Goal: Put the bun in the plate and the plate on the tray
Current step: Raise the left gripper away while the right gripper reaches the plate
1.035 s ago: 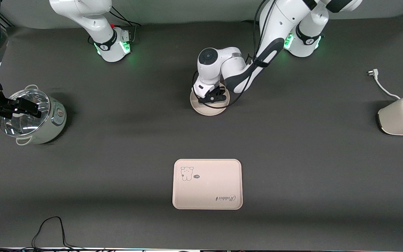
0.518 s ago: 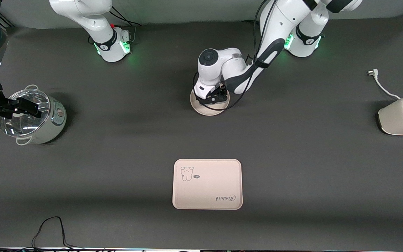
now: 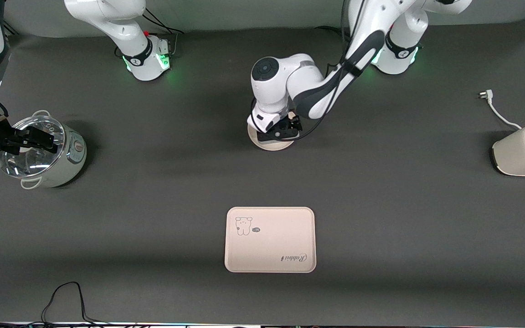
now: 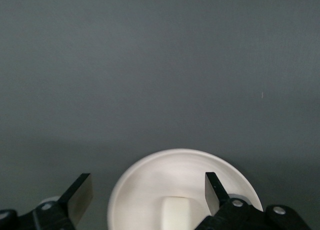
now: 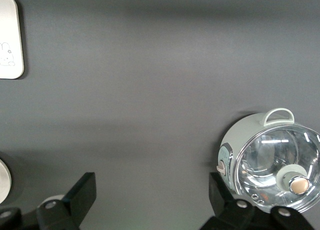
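The round plate (image 3: 269, 145) sits on the table in the middle, close to the robots' bases. My left gripper (image 3: 281, 132) hovers over it, open and empty. In the left wrist view the bun (image 4: 177, 213) lies inside the plate (image 4: 145, 182), apart from the open gripper (image 4: 148, 189). One of its fingers (image 4: 214, 189) is over the plate and the other is past the plate's rim. In the front view the gripper hides the bun. The tray (image 3: 270, 240) lies nearer to the front camera than the plate, with nothing on it. My right gripper (image 3: 41, 138) waits open over a pot.
A pale green pot (image 3: 46, 157) with a glass lid stands at the right arm's end; it also shows in the right wrist view (image 5: 272, 162). A white toaster (image 3: 524, 150) with its loose plug cord (image 3: 497, 111) is at the left arm's end. Cables lie along the front edge.
My left arm's wrist has risen and shifted slightly toward the right arm's end, so it covers more of the plate. The right gripper has barely moved.
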